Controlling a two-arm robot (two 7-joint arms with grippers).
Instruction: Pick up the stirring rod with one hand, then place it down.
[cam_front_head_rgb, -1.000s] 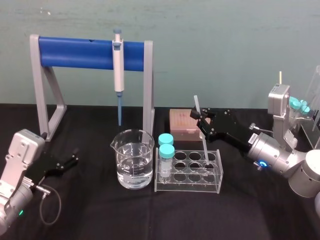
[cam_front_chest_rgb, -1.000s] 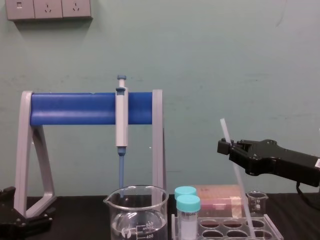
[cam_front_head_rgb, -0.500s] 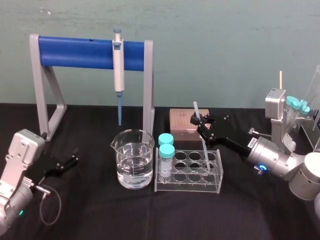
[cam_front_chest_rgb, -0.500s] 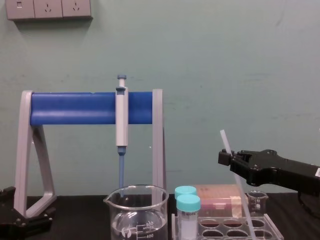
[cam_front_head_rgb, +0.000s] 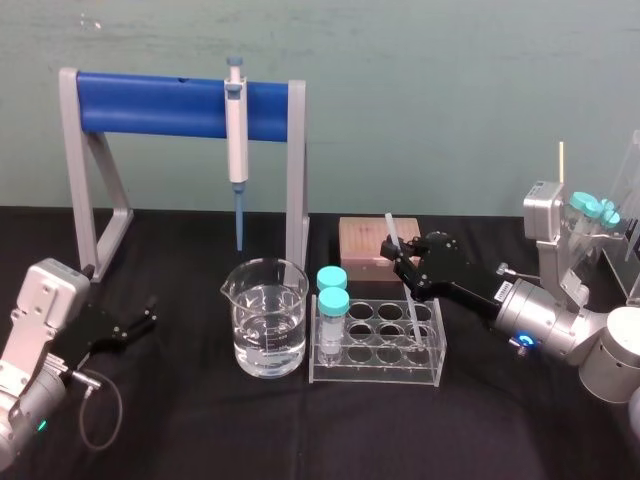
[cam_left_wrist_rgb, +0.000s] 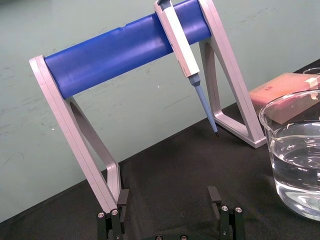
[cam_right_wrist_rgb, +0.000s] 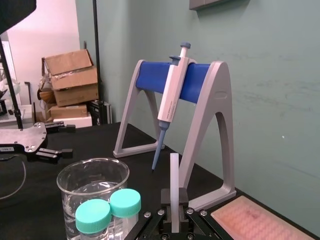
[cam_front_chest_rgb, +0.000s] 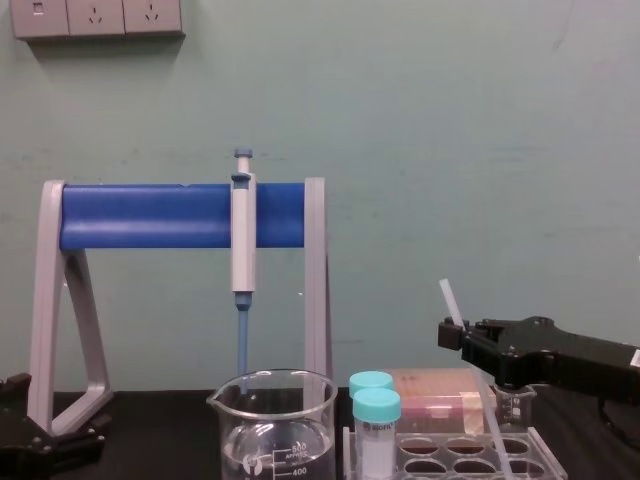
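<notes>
The right gripper (cam_front_head_rgb: 400, 254) has sunk over the last second, taking the stirring rod (cam_front_head_rgb: 391, 228) down with it: in the chest view the rod's top end sits lower against the wall than before, and the arm lies flatter. The jaws are clenched on the rod a little below its upper end. The rod is tilted, its top leaning towards the robot's left, and its lower end reaches into one of the right-hand wells of the clear tube rack (cam_front_head_rgb: 375, 372); which row I cannot tell. That reads as the set-down half of the task, with the rod close to resting in the rack and release not yet made. Two teal-capped tubes (cam_front_head_rgb: 332, 300) stand in the rack's left column, well clear of the rod's well. A beaker (cam_front_head_rgb: 265, 318) holding water is just beside the rack on the black bench (cam_front_head_rgb: 200, 430), and a pinkish tip box (cam_front_head_rgb: 362, 240) lies right behind the gripper. The pipette (cam_front_head_rgb: 237, 120) hangs on its blue-barred stand (cam_front_head_rgb: 160, 105), apart from the work. The likeliest snag is the rack's wall. The left gripper (cam_left_wrist_rgb: 167, 210) waits low at the left, jaws spread.
</notes>
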